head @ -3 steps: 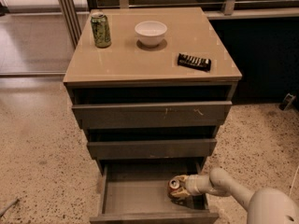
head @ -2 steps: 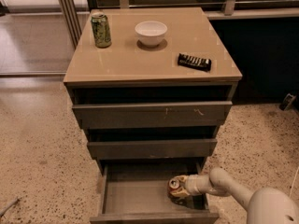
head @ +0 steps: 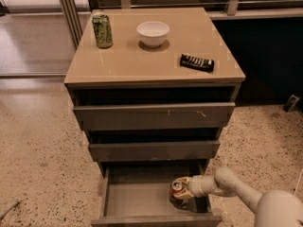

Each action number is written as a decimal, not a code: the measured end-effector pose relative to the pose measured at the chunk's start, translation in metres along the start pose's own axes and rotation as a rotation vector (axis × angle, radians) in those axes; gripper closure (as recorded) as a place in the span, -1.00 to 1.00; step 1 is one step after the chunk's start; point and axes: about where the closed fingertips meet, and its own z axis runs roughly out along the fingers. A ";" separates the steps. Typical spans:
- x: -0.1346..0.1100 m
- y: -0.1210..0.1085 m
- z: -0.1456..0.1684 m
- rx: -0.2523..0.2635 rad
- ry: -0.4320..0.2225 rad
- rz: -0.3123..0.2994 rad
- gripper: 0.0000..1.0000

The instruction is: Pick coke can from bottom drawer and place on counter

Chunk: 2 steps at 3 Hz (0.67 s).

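Observation:
The coke can (head: 177,192), red-orange with a silver top, stands at the right side of the open bottom drawer (head: 137,197), on its grey tray floor. My gripper (head: 185,191) reaches into the drawer from the right and is right against the can's right side. Its cream wrist and arm (head: 227,184) run off to the lower right. The tan counter (head: 142,60) on top of the cabinet is above, well apart from the can.
On the counter stand a tall green can (head: 102,30) at the back left, a white bowl (head: 153,33) in the middle back and a black remote-like bar (head: 197,62) at the right. The two upper drawers (head: 154,115) are slightly pulled out above the gripper. Speckled floor lies around.

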 end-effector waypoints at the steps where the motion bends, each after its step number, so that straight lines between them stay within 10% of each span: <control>1: -0.031 0.008 -0.028 -0.050 -0.057 -0.028 1.00; 2: -0.063 0.016 -0.070 -0.079 -0.081 -0.044 1.00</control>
